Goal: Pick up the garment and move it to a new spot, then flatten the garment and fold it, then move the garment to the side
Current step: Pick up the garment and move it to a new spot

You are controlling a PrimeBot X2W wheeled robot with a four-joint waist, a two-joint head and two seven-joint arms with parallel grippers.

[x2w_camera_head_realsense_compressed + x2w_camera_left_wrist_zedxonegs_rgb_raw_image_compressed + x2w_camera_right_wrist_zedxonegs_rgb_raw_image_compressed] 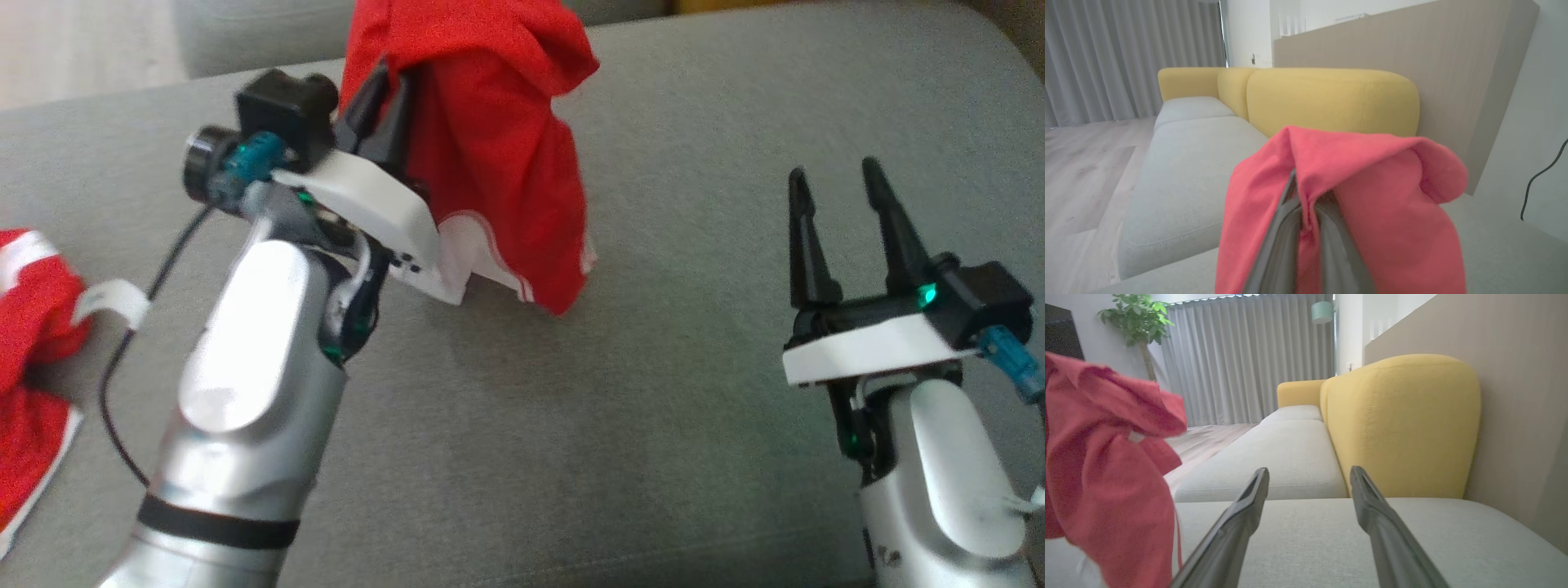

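Note:
A red garment (498, 139) with white trim hangs in folds above the grey sofa seat (653, 408), its lower hem near the cushion. My left gripper (384, 98) is shut on the garment's upper part; in the left wrist view red cloth (1355, 196) drapes over both fingers. My right gripper (833, 184) stands open at the right, low over the cushion, with nothing between its fingers (1245, 514). From the right wrist view the hanging garment (1106, 465) fills the left side.
Another red and white garment (33, 359) lies at the left edge of the seat. Yellow backrest cushions (1400, 424) run along the far side. Wooden floor (1081, 175), grey curtains and a potted plant (1139, 322) lie beyond the sofa.

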